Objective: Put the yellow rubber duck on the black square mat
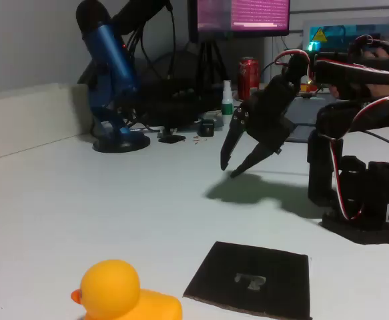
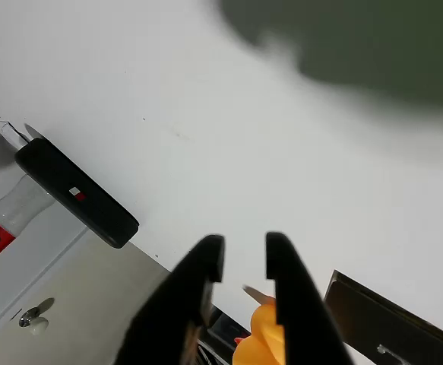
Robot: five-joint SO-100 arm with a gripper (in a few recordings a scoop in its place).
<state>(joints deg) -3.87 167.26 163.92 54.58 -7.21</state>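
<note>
White surface [image 1: 114, 193] runs wide under the claw. Black square mat [image 1: 254, 279] lies flat, well nearer the camera than the claw and just beside the duck. Claw [image 1: 229, 168], fingers a little apart, empty, tips hanging low over bare surface. Yellow rubber duck [image 1: 124, 295] sits far ahead of the claw, apparently upright; fixed view crops its base. Step in hand: the approach, probably. Next: reach out, straddle the duck, close.

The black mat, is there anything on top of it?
Only a small pale grey mark sits at the centre of the black mat. The yellow duck stands beside it on the table, not on it. Its underside is hidden.
</note>
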